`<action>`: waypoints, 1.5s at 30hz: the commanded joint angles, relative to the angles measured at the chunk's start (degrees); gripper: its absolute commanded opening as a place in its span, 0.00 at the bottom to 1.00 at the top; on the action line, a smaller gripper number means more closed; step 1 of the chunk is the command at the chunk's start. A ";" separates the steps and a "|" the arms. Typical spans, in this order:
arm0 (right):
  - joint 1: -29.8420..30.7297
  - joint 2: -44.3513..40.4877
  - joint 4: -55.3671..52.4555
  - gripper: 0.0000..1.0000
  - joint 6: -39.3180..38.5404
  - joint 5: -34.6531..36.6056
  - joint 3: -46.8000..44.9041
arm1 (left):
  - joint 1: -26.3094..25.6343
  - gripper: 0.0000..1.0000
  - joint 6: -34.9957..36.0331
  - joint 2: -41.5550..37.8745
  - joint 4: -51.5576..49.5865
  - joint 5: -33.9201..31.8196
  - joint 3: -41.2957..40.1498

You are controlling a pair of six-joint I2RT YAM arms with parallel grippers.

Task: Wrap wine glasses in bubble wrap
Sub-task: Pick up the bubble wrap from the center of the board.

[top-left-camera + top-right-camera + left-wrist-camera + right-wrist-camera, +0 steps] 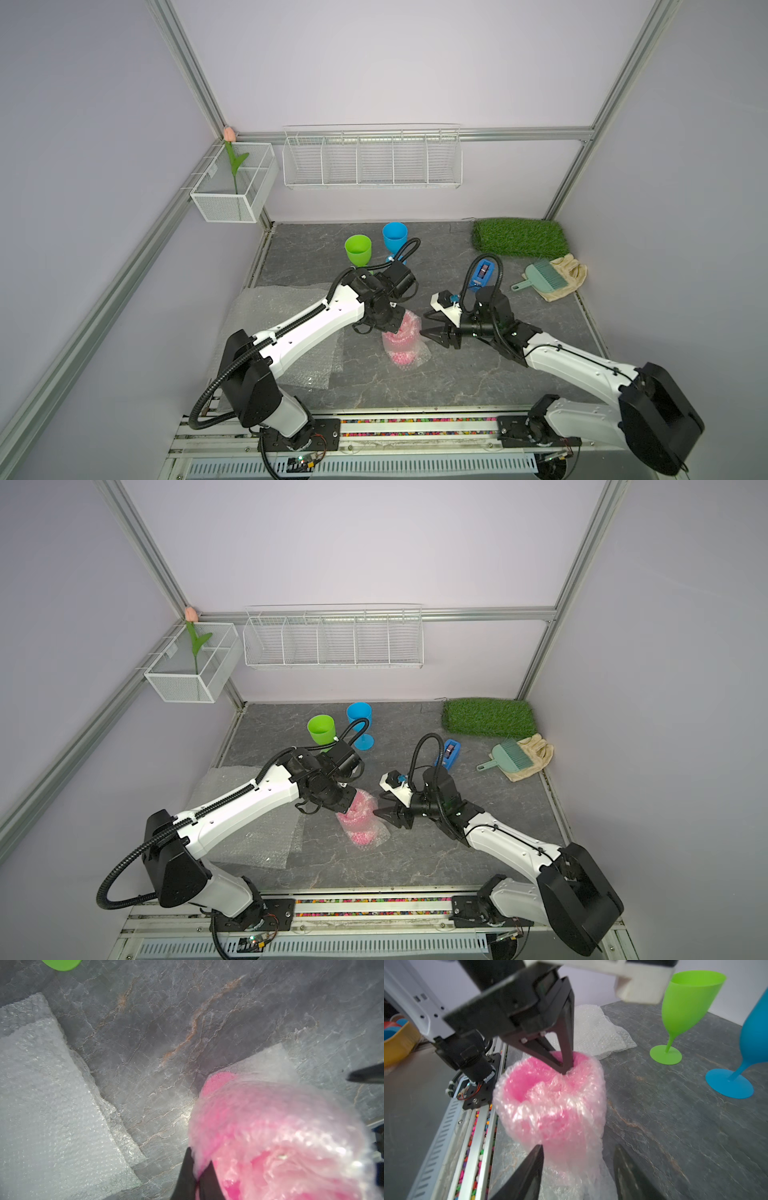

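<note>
The magenta pink plastic goblet [517,1084], sheathed in clear bubble wrap [583,1126], stands upright on the grey bench [457,374]. The left hand [565,1069] pinches wrap at its rim; the right hand [424,325] is spread beside it.

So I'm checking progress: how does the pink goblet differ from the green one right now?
The pink goblet is covered in bubble wrap; the green goblet is bare. The left gripper pinches the wrap at the pink goblet's rim; no gripper holds the green goblet. The pink goblet stands nearer the arms' bases, the green goblet farther back. Both stand upright on the table and have the same stemmed shape.
</note>
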 commanded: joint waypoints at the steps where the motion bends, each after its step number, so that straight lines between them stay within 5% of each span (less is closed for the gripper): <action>1: 1.33 -0.76 -15.16 0.52 17.40 8.32 6.73 | -0.07 0.01 -2.84 0.28 -0.42 -2.15 2.83; 7: 2.78 4.58 -39.59 0.43 35.41 14.51 21.75 | -0.07 0.01 -4.73 1.61 0.51 -1.93 3.62; 11: 4.76 5.80 -43.47 0.53 39.41 18.45 25.57 | -0.14 0.01 -5.53 2.43 1.30 -1.71 3.18; 18: 8.18 14.49 -48.92 0.54 41.14 22.42 34.39 | -0.22 0.01 -5.51 2.92 3.09 -1.20 1.87; 26: 9.32 19.73 -53.02 0.29 40.88 29.29 38.03 | -0.23 0.02 -6.45 2.37 5.06 -0.20 1.68; 30: 9.28 19.98 -55.56 0.15 39.51 32.11 39.57 | -0.28 0.17 -7.12 0.91 6.78 -0.10 1.76; 37: 6.43 20.38 -62.24 0.09 35.14 37.30 44.73 | -0.06 0.56 -6.61 -3.23 9.05 -4.21 2.75; 45: -5.81 24.18 -68.79 0.08 26.57 36.44 54.72 | 2.79 0.62 -5.05 -9.23 10.92 -11.12 -0.86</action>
